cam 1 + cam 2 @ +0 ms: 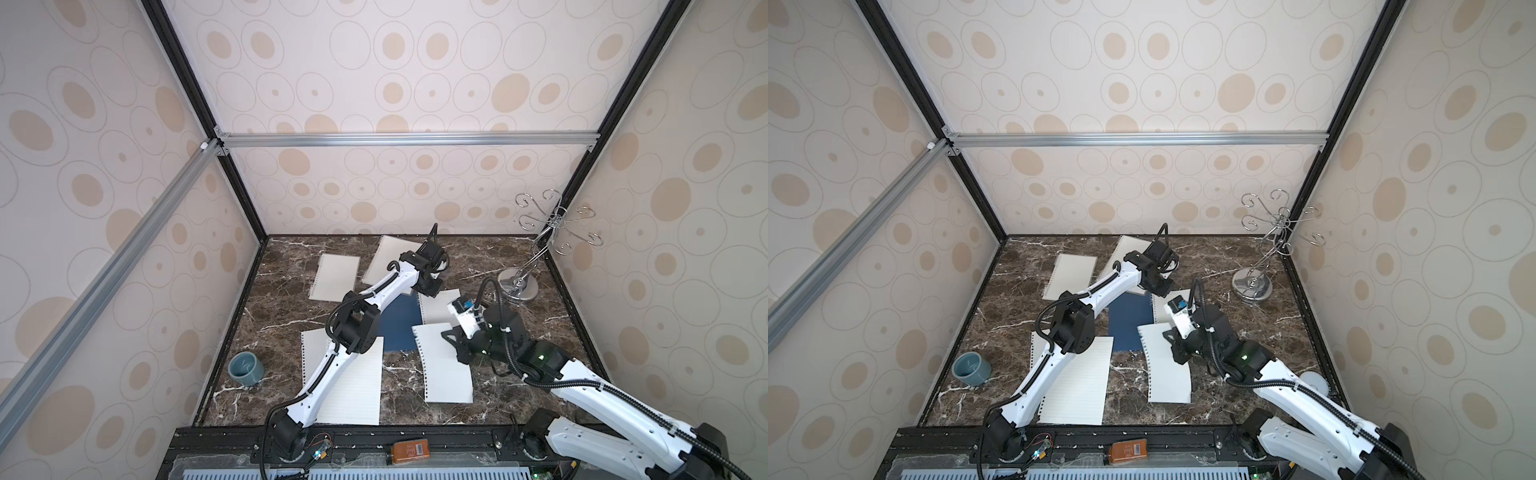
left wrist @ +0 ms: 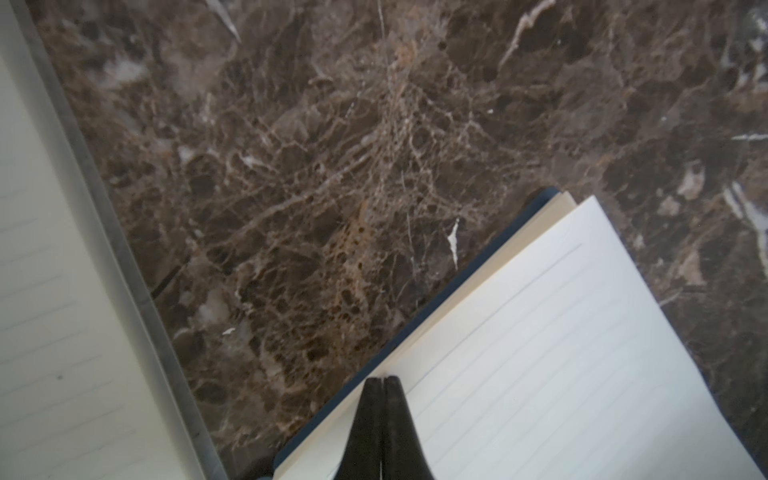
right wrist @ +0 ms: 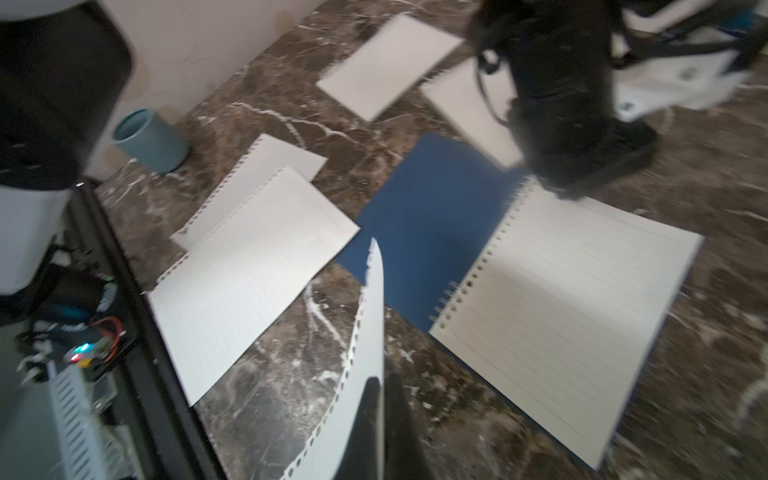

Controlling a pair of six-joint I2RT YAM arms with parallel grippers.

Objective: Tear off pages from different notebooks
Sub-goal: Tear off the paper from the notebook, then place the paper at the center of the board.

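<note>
No text can be read anywhere. An orange box (image 1: 410,452) on the front rail carries a pale label with barcode-like stripes, too small to make out. Dark print on the left arm's white casing (image 3: 685,75) is blurred past reading.

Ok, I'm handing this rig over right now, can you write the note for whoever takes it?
Left gripper: shut, tips pressing on the open blue notebook.
Right gripper: shut on a torn page, already free of the wire.
Done: a loose page lies over another page near the front.
At the back: a white notebook beside a second white notebook.
Left: set the held page down. Whether the white ones have given pages, I cannot tell.
</note>
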